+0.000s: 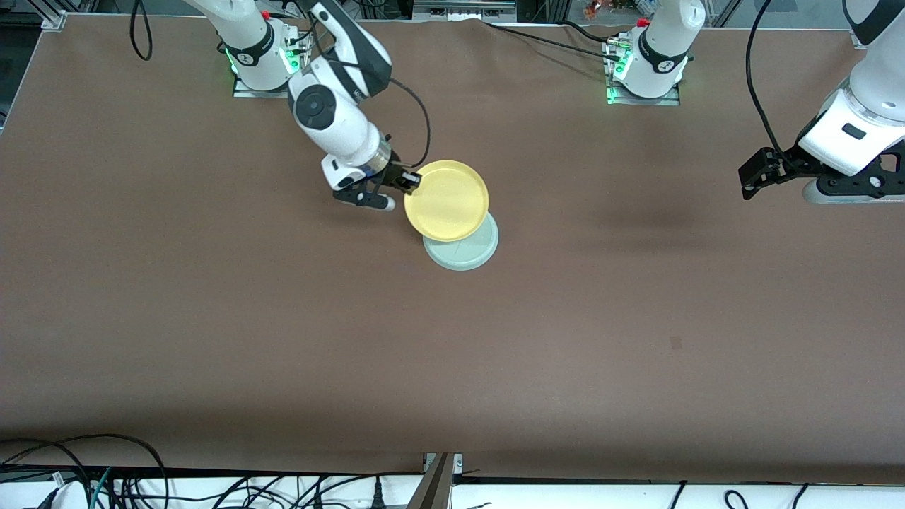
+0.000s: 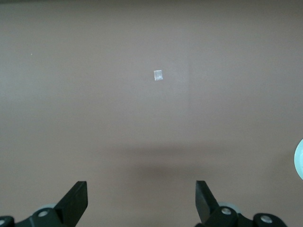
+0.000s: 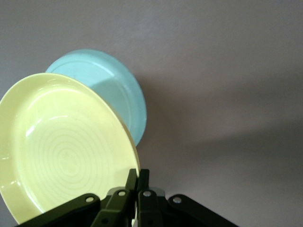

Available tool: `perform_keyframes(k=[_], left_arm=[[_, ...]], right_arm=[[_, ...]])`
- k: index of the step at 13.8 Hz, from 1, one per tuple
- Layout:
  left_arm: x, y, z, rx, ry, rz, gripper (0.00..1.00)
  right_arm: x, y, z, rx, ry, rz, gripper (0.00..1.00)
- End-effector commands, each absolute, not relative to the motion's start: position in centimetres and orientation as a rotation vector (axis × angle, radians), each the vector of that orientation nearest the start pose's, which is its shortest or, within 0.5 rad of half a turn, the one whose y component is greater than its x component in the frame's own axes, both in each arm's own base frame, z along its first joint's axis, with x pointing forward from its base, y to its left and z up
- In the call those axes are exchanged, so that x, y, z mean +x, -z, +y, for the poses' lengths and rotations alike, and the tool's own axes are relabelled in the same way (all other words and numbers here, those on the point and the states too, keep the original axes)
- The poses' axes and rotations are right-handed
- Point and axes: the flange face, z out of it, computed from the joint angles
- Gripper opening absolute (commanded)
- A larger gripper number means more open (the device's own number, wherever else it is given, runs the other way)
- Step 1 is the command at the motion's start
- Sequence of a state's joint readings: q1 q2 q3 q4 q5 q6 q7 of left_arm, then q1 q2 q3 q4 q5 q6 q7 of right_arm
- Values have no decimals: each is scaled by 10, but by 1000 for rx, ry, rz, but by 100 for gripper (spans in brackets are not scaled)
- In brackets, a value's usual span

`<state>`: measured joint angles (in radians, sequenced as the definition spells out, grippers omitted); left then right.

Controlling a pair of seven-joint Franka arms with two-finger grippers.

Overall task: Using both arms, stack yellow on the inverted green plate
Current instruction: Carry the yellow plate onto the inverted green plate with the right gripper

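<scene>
My right gripper (image 1: 409,181) is shut on the rim of the yellow plate (image 1: 447,200) and holds it in the air, right way up, partly over the green plate (image 1: 463,249). The green plate lies upside down on the table, its flat underside with a faint line showing. In the right wrist view the yellow plate (image 3: 61,146) fills the foreground, pinched between the fingers (image 3: 131,182), and the green plate (image 3: 106,90) shows past its edge. My left gripper (image 1: 760,173) is open and empty, waiting over the table's left-arm end. In the left wrist view (image 2: 142,201) it hangs over bare table.
The brown table (image 1: 452,353) is bare around the plates. A small pale square mark (image 2: 158,75) lies on the table under my left gripper. Cables hang along the table edge nearest the front camera.
</scene>
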<state>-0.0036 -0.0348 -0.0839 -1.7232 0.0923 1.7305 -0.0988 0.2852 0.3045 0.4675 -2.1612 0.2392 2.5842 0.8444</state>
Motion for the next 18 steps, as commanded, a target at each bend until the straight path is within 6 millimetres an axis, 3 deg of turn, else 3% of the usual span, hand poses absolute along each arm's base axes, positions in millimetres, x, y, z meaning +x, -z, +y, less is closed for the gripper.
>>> perform_keyframes(k=[1, 5, 13, 18], left_arm=[[551, -592, -43, -3087, 91, -12, 100], [552, -591, -43, -3086, 89, -12, 100], [552, -591, -43, -3087, 88, -12, 100], [552, -591, -43, -3087, 88, -12, 100]], right_arm=[[431, -259, 398, -2767, -129, 503, 0], [436, -236, 401, -2741, -116, 524, 0], [453, -215, 398, -2739, -103, 550, 0], [452, -210, 400, -2745, -112, 549, 0]])
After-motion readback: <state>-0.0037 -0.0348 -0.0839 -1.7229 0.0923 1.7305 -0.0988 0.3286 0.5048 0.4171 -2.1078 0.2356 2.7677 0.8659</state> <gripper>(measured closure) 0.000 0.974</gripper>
